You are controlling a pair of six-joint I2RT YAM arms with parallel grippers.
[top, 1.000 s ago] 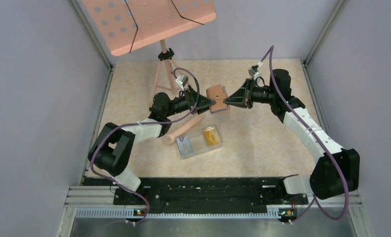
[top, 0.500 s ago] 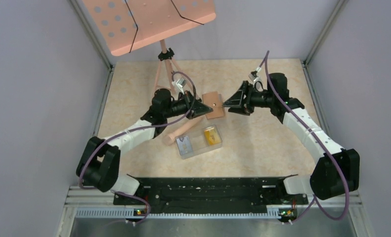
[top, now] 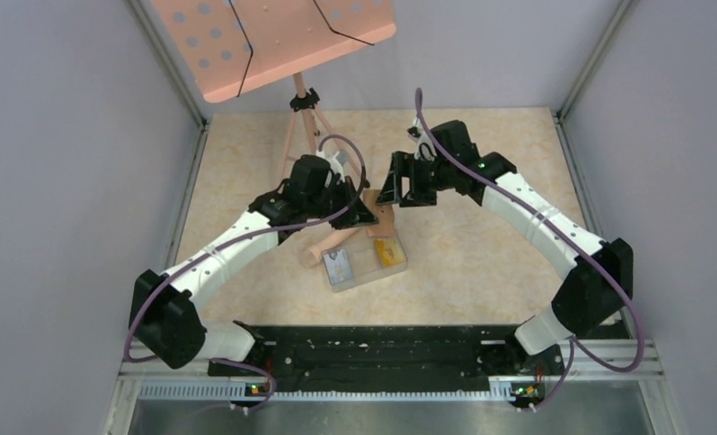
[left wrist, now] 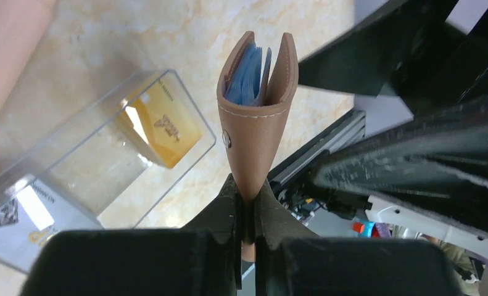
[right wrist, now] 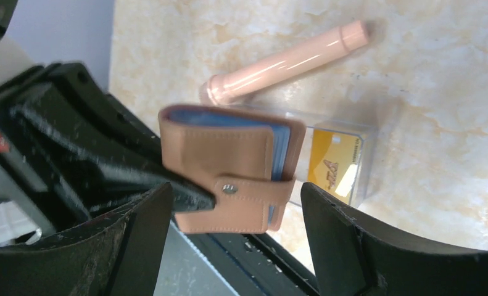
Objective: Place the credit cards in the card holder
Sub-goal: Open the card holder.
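Now, the left gripper (left wrist: 246, 198) was pinched tight on the folded spine of the card holder (left wrist: 256, 117), lifted near the clear box (left wrist: 199, 126), open edge facing away, likely for loading. The right gripper (right wrist: 232, 206) stood wide apart, straddling it without contact. Inside the box lay 2 cards: yellow credit card (left wrist: 161, 126) and pale credit card (left wrist: 10, 216).

Left arm (top: 237, 237) and right arm (top: 536, 213) stretched forward, angled inward, left hand (left wrist: 246, 206) pinched tight, right hand (right wrist: 229, 203) spread wide
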